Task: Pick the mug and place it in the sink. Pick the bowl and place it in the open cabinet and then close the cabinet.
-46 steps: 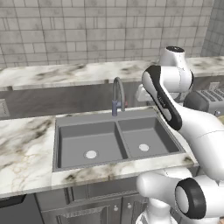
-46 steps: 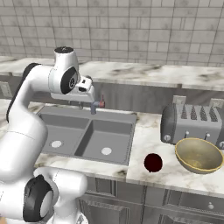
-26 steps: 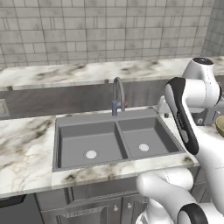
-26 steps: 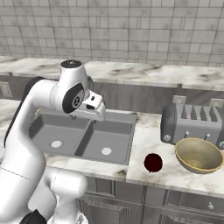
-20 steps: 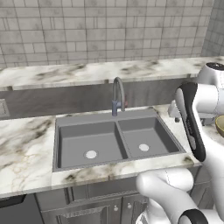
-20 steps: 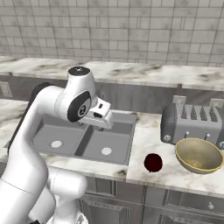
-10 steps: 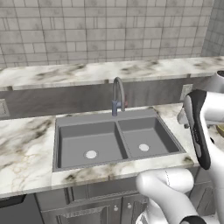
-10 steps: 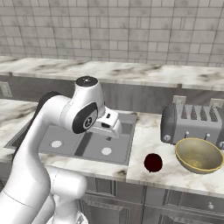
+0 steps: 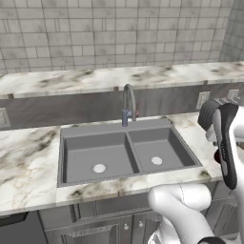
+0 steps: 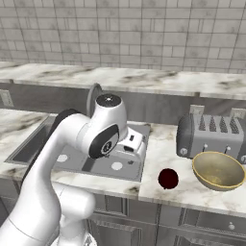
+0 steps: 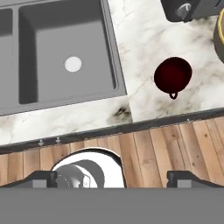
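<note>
The dark red mug (image 10: 167, 178) stands on the marble counter right of the sink (image 10: 31, 140), near the front edge. The yellowish bowl (image 10: 218, 170) sits further right, in front of the toaster. My gripper (image 11: 114, 178) is open, its two fingertips (image 11: 43, 178) far apart with nothing between them. My hand (image 10: 132, 144) hovers over the right end of the sink, left of the mug. The hand view looks down on the right basin (image 11: 65, 52), the mug (image 11: 173, 75) and the bowl's rim (image 11: 220, 30). The cabinet is in view below the counter.
A grey four-slot toaster (image 10: 211, 134) stands behind the bowl. The curved tap (image 9: 127, 102) rises behind the sink (image 9: 124, 152). A raised marble ledge (image 10: 144, 79) and tiled wall run along the back. Wooden floor (image 11: 175, 144) lies below the counter edge.
My arm has swung to the right, from beside the tap to the sink's right end, closer to the mug. The gripper has stayed open. Mug and bowl have not moved.
</note>
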You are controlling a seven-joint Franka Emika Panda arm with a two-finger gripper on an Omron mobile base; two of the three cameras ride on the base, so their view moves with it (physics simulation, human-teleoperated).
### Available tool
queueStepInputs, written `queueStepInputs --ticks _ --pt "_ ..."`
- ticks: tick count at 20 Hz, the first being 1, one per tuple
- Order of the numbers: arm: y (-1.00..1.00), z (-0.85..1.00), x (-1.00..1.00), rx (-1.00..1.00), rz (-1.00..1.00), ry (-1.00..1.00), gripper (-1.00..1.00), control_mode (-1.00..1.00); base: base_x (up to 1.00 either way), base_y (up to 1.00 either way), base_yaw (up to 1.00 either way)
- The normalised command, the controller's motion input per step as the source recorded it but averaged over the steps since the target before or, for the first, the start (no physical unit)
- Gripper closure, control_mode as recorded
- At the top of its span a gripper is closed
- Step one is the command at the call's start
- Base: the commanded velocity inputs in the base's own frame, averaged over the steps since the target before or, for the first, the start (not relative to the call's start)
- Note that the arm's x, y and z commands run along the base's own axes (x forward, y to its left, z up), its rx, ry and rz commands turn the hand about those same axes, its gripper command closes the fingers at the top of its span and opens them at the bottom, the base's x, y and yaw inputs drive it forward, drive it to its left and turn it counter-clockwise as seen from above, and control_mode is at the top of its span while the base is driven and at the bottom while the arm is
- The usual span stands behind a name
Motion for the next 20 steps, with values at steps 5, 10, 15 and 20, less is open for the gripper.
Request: queueStepInputs --ticks 5,10,15,20 --pt "-0.38 -0.10 -0.04 0.00 0.00 0.05 -1.00 -1.00 0.00 0.00 0.00" --pt "-0.32 -0.22 0.00 0.00 0.00 0.09 -1.00 -1.00 0.00 0.00 0.00" --pt "-0.26 -0.25 0.00 0.00 0.00 0.07 -1.00 -1.00 0.00 0.00 0.00" --pt "-0.25 -0.28 0.00 0.00 0.00 0.11 -1.00 -1.00 0.00 0.00 0.00"
